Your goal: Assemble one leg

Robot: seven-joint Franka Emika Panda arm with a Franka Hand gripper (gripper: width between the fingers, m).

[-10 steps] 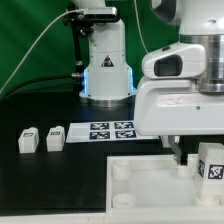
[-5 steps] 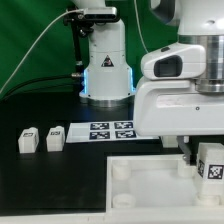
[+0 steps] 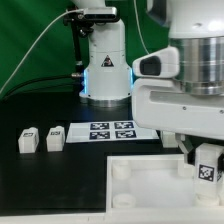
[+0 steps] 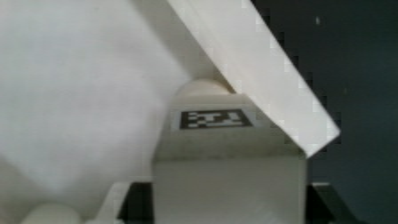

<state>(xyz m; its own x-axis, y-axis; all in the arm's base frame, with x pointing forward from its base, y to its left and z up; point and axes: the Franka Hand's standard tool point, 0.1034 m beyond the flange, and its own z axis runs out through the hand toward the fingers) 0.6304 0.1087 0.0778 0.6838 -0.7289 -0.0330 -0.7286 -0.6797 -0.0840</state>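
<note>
Arm (image 3: 185, 90): fills exterior view's right, reaching down over tabletop.
Tabletop (image 3: 150, 185): lies flat, round sockets up, ready to take posts.
Marker board (image 3: 108, 130): behind tabletop, untouched.
Gripper (image 3: 201, 160): fingers clamped on leg (image 3: 207, 171).
Leg held upright, tag outward, at tabletop's edge on exterior view's right. Being screwed into corner socket.
Spare legs (image 3: 27, 140) (image 3: 54, 138): parked well apart, awaiting turn.

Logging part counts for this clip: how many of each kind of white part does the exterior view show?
Small white plastic stubby legs: 4
Large white square tabletop: 1
Thin flat white marker board: 1
Total: 6
</note>
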